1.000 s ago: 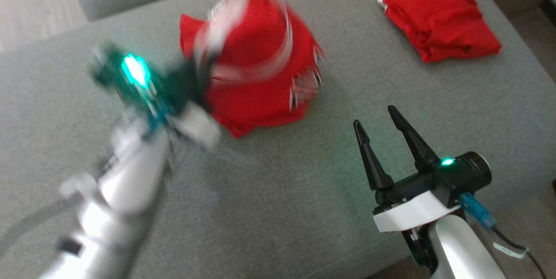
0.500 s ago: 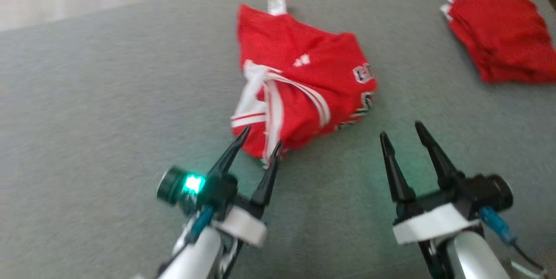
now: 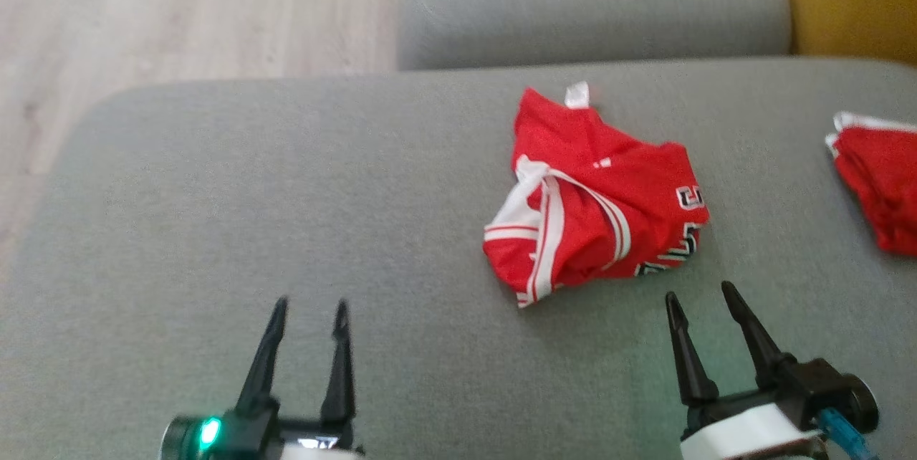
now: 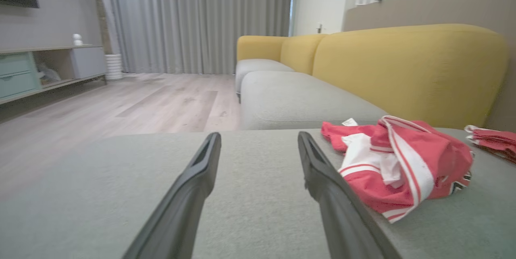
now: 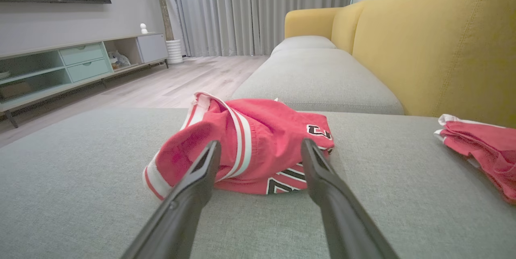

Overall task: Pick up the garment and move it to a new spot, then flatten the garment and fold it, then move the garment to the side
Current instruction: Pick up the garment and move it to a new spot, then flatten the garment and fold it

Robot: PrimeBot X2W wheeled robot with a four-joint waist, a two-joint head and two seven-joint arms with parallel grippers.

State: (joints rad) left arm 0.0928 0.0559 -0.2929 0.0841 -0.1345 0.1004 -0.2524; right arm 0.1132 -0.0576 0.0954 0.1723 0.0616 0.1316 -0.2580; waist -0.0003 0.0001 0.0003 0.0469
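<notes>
Head view: the grey sofa seat bears the crumpled red garment right of centre, with a second red garment well apart. The wrist views add the yellow backrest behind. The left gripper and right gripper hover with jaws released, the right nearest the garment.

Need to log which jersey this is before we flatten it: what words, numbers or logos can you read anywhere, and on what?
No text reads whole, so nothing can be quoted.
crumpled red jersey: black-and-white block characters, folded over, fragments only, unreadable.
white mark on the jersey: too blurred to read.
white tag at the jersey's edge: too small to read.
folded red garment: no lettering shows.
</notes>
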